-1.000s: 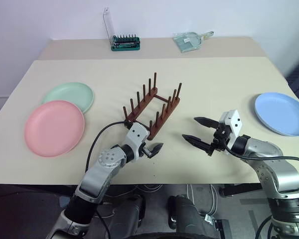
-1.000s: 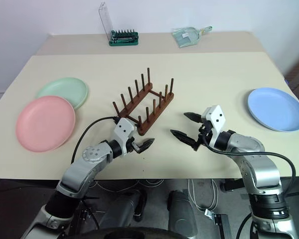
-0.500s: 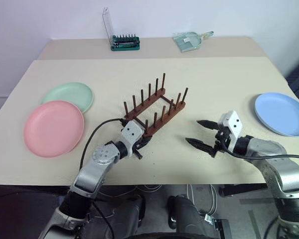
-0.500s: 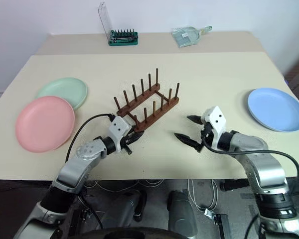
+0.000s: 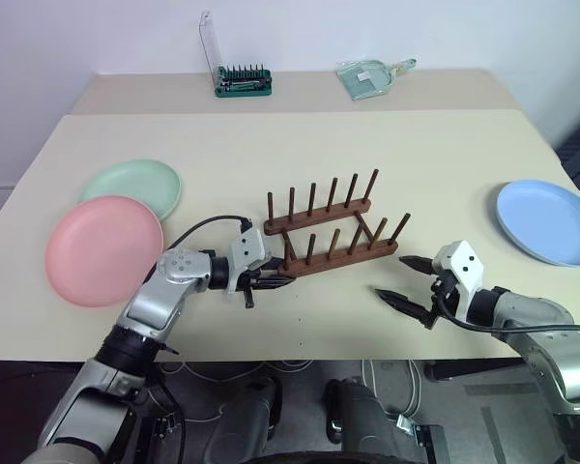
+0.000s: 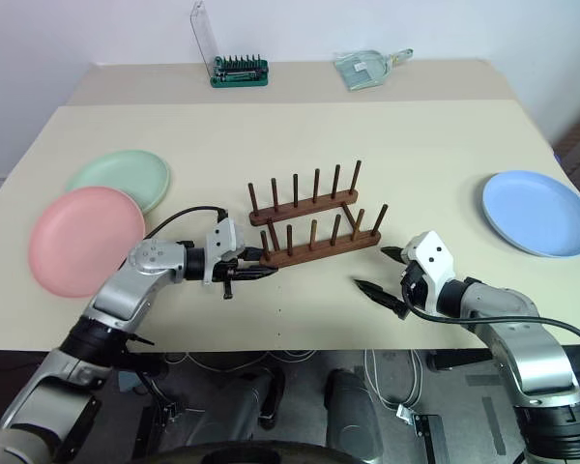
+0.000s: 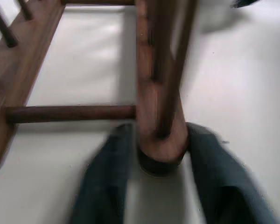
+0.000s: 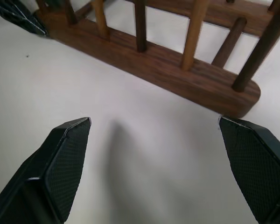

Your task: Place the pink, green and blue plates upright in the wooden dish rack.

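Wooden dish rack [image 5: 333, 230] stands on the beige table [image 5: 416, 155] near its middle, 2 base bars running left to right, upright pegs on each, no plate in it.

Left gripper [image 5: 268, 281] is at the rack's left end. In the left wrist view its 2 black fingers [image 7: 107, 182] sit either side of the end of the nearer base bar, close against the wood; whether they actually clamp it cannot be told from the blur.

Right gripper [image 5: 406, 280] hovers just in front of the rack's right end, fingers spread wide with nothing between them. In the right wrist view the fingertips [image 8: 67, 154] frame bare tabletop, the nearer bar just beyond them.

Pink plate [image 5: 103, 247] lies flat at the table's left edge. Green plate [image 5: 135, 186] lies flat just behind it, the pink rim overlapping or touching the green one. Blue plate [image 5: 548, 220] lies flat at the right edge, well apart from the rack.

At the far edge: a green-based bit case [image 5: 242, 83] with clear lid raised, and a clear dustpan-like item [image 5: 369, 76].
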Robot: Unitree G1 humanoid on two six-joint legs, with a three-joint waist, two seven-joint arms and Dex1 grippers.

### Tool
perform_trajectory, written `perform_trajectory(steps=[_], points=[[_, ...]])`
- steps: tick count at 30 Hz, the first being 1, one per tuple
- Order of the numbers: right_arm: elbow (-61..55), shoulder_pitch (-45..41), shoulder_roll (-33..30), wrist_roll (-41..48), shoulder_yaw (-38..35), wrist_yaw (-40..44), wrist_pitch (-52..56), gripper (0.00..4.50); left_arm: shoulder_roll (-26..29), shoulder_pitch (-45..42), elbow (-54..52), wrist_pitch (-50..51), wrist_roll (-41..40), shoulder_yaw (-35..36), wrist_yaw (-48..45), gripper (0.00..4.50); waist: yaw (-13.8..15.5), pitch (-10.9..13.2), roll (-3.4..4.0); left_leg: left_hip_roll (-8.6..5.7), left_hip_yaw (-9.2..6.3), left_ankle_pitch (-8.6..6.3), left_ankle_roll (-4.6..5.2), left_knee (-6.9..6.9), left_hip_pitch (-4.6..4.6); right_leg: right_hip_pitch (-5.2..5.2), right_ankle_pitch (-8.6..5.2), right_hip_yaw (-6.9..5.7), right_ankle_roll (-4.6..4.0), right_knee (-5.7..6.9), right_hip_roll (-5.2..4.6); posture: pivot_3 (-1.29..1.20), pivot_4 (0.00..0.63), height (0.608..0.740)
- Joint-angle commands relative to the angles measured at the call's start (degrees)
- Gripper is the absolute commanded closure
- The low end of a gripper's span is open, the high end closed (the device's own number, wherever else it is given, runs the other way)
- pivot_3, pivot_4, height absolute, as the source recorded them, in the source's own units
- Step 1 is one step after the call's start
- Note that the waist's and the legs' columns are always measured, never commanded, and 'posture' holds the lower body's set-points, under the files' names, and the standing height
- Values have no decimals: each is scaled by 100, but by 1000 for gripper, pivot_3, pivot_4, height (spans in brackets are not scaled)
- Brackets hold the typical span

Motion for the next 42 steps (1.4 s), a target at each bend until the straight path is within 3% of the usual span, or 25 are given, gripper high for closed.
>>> perform_trajectory(steps=[1, 3, 5, 6, 9, 15, 23, 42], points=[[-217, 5, 25, 0, -139, -42, -161, 0, 75, 69, -54, -173, 81, 233, 139, 742, 3, 0, 0, 0, 1, 0, 1, 0, 0, -1, 1, 0, 0, 0, 0, 0, 150, 740], [-166, -21, 5, -14, -122, -20, -188, 0, 186, 267, -242, -122, 87, 317, 220, 74, 1, 0, 0, 0, 0, 0, 2, 0, 0, -1, 1, 0, 0, 0, 0, 0, 150, 740], [-108, -50, -34, -24, -83, 36, -194, 0, 292, 533, -587, 45, -12, 443, 277, 74, 2, 0, 1, 1, 0, -1, 2, -1, 1, -1, 1, 1, 0, 0, 0, 0, 150, 740], [-30, -80, -65, -77, -31, 71, -224, 259, 346, 730, -870, 240, -148, 556, 316, 270, 5, -1, 2, 1, 0, -1, 2, -1, 1, -1, 1, 1, 0, 0, 0, 0, 150, 740], [173, -176, -83, -190, 74, 134, -289, 1309, 451, 1165, -1489, 574, -395, 733, 369, 1487, 9, -1, 1, 1, 1, -2, 3, 0, 1, 0, 0, 4, 0, -1, 1, 0, 150, 740], [681, -432, -75, -664, 371, 111, -513, 4389, 409, 1560, -2209, 970, -473, 523, 473, 4493, 43, -1, 1, 0, 0, -8, -7, 8, 1, 6, -2, 4, -3, -1, 0, 0, 150, 740], [1259, -733, 63, -1177, 568, -110, -979, 4455, -164, 1220, -1747, 933, 522, 128, 1727, 4500, 24, -2, 1, 0, 4, -5, -2, 14, 8, 17, 5, 4, 4, 0, 2, 0, 150, 740], [2324, -1657, 634, -1832, 948, -555, -1568, 4455, -591, 734, -663, 396, 792, 348, 2390, 4500, 11, -13, -4, 2, 3, -6, -8, 18, 30, 33, 20, 9, 5, 2, 14, 0, 150, 740]])
